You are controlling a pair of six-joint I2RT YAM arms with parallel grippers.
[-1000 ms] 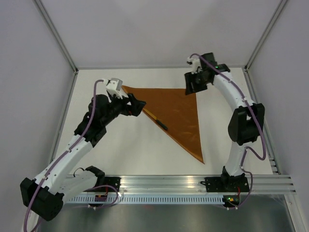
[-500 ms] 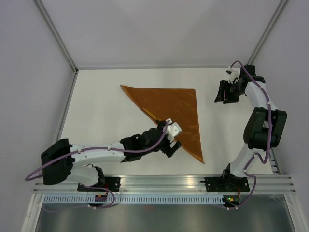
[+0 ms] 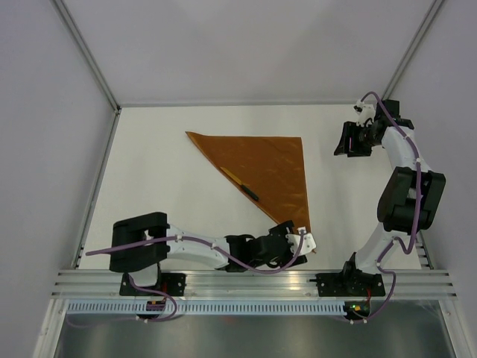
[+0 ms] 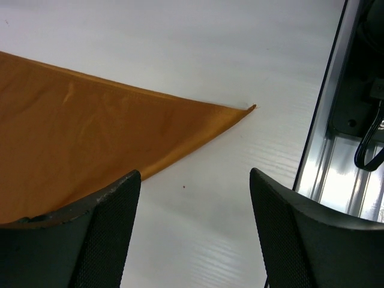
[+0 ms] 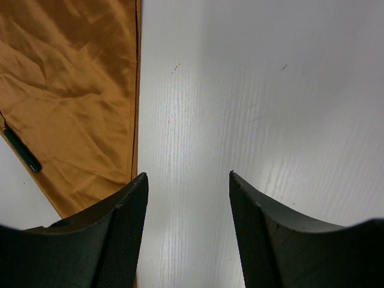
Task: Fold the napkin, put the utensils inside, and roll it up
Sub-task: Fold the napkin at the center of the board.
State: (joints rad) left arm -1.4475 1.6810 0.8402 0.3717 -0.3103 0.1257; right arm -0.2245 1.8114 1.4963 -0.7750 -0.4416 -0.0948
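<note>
The napkin [image 3: 276,168] lies flat on the white table, folded into a rust-orange triangle. Its sharp near corner [image 4: 251,108] shows in the left wrist view. The utensil is a slim knife [image 3: 243,186] with a dark handle and yellow-orange blade, lying along the napkin's diagonal edge; its dark handle [image 5: 24,153] shows in the right wrist view. My left gripper [image 3: 297,240] hovers low beside the near corner, open [image 4: 195,174], with only bare table between the fingers. My right gripper [image 3: 344,142] hangs open [image 5: 188,175] to the right of the napkin's far right corner, apart from the cloth [image 5: 72,90].
An aluminium rail [image 3: 253,283] runs along the table's near edge, close to the left gripper; it shows at the right of the left wrist view [image 4: 336,150] with a black cable [image 4: 367,153]. Frame posts and pale walls enclose the table on the other sides.
My left arm swung from the napkin's far left corner down to its near corner, its jaws narrowing a little. My right arm drew back rightward, off the napkin's far right corner.
</note>
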